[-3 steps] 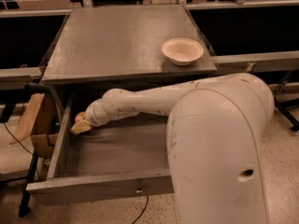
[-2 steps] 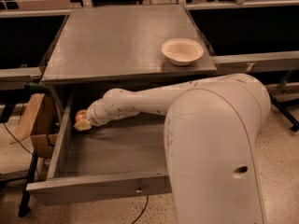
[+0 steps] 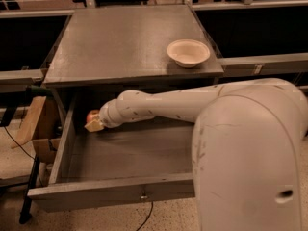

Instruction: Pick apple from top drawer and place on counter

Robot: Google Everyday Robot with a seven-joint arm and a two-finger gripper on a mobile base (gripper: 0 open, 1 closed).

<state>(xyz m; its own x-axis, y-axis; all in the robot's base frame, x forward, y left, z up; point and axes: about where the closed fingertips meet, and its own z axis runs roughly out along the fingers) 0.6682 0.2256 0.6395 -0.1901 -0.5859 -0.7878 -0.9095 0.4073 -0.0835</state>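
**Grey cabinet, top drawer out: apple right at the gripper's tip**

Dim room, speckled floor, dark shelves to either side of a grey cabinet. On top, the counter (image 3: 125,47): flat, matte, square, lightly scuffed, bearing only a shallow cream bowl (image 3: 188,52) near its front right corner. Below it, the top drawer (image 3: 110,192) pulled well out; wide and deep, grey-painted wood, worn along the front panel, with a small metal fitting (image 3: 143,195) at the middle of that panel.

Inside the drawer, at the back left corner and close to the left wall, the apple (image 3: 91,115): small, round, red with a yellowish blush, half hidden. Just in front of it and slightly lower, the gripper (image 3: 95,124), tan at the tip, touching the fruit. The gripper has just closed on the apple.

Behind the gripper, a smooth off-white arm (image 3: 168,105), rounded and faintly scratched, reaching leftward across the drawer from a bulky pale housing at the lower right.

Left of the cabinet, a cardboard box (image 3: 44,149) and a leaning wooden board (image 3: 31,120)
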